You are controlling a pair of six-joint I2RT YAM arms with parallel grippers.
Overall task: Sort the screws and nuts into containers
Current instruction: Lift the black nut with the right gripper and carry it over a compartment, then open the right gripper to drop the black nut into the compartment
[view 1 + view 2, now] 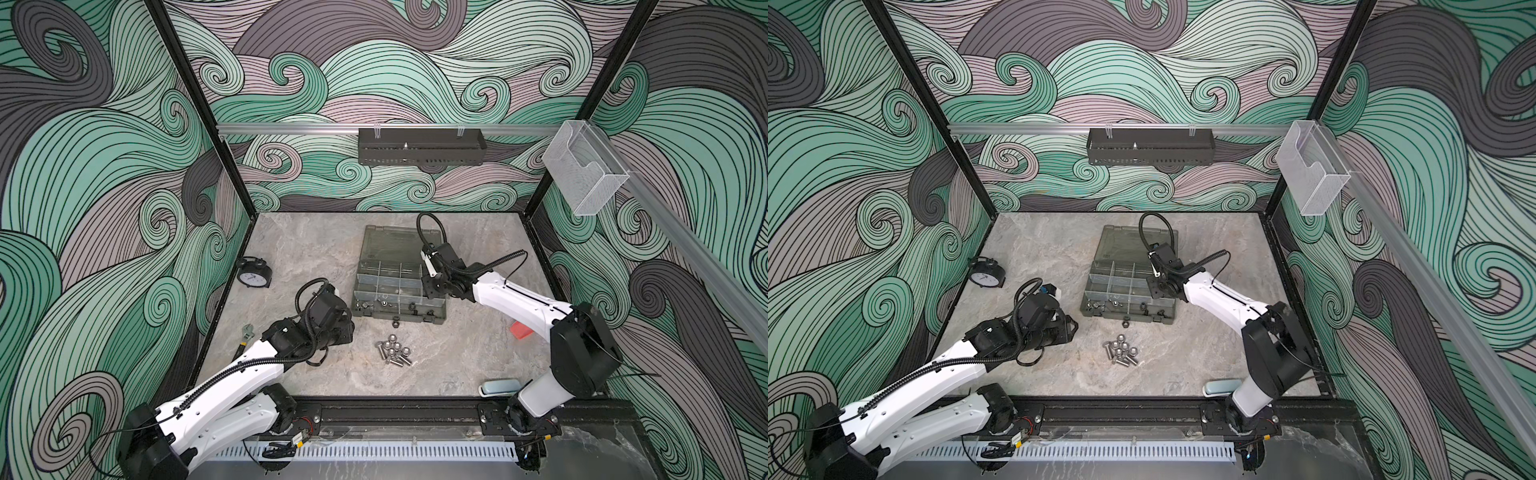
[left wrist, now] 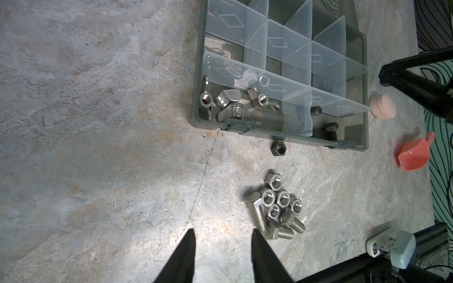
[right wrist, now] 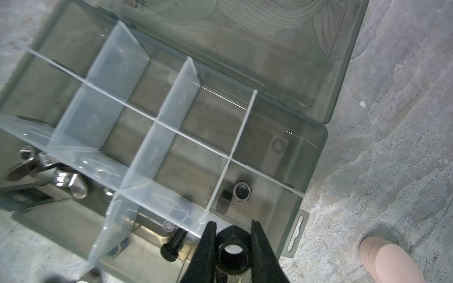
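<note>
The grey-green organizer case (image 1: 436, 318) lies open mid-table, its containers (image 3: 203, 117) split by translucent dividers. My right gripper (image 3: 234, 224) hovers over the case's right end, shut on a black nut (image 3: 232, 235). Beyond it, two black nuts (image 3: 241, 191) lie in a compartment. Black screws (image 3: 172, 245) lie in the near compartment, and silver wing nuts (image 2: 230, 105) in the near-left one. A pile of silver screws and nuts (image 1: 395, 353) (image 2: 277, 208) sits in front of the case, with one black nut (image 2: 278, 148) by the case's front wall. My left gripper (image 2: 223, 231) is open and empty, beside the pile.
An alarm clock (image 1: 254, 272) and a wrench (image 1: 245, 336) are at the left. A red scoop (image 2: 414, 156) and a pink round object (image 2: 382, 110) lie right of the case. A pale blue device (image 1: 500, 386) sits at the front edge.
</note>
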